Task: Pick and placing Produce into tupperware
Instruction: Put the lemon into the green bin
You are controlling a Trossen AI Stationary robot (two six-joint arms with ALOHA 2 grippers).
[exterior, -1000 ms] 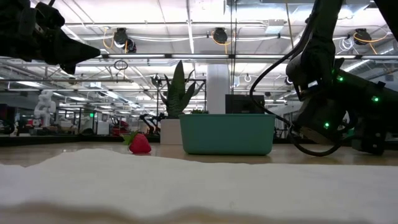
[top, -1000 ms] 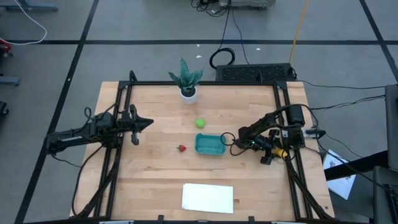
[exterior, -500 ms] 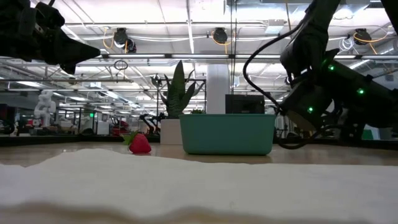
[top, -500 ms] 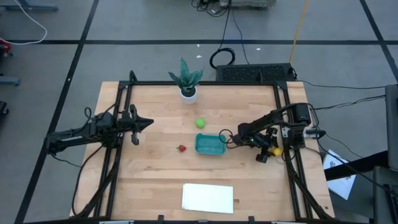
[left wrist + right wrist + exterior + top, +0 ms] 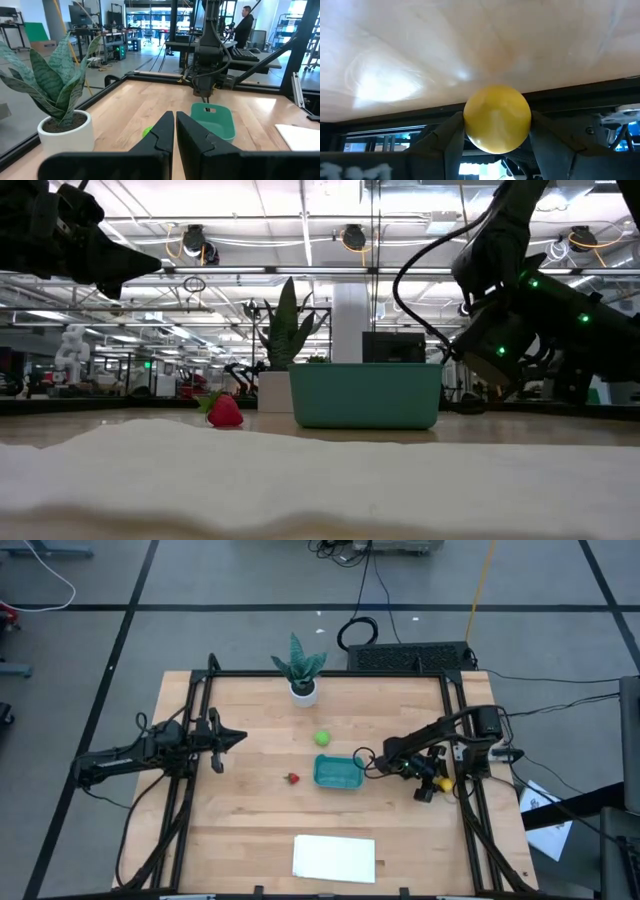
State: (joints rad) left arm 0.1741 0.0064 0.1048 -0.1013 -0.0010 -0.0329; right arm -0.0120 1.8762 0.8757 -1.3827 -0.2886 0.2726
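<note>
The white sheet (image 5: 334, 858) lies at the near edge of the bench (image 5: 250, 810), untouched. Farther in, the red strawberry (image 5: 292, 778) sits just left of the teal tupperware (image 5: 337, 772), apart from it, and the lime-green ball (image 5: 321, 738) rests a little beyond the container. The right end effector (image 5: 440, 782) hangs off to the container's right, its fingers clamped on the yellow lemon (image 5: 497, 118), which sits squarely between them in the wrist view. The job in hand looks like carrying the lemon across to the tupperware. To do it well, bring it fully over the rim before lowering, centre it above the tray's floor, and only let go low down, since a round piece may roll or bounce out. The left end effector (image 5: 237, 737) waits with fingers together at the bench's left side. The potted plant (image 5: 301, 668) stands at the far edge.
</note>
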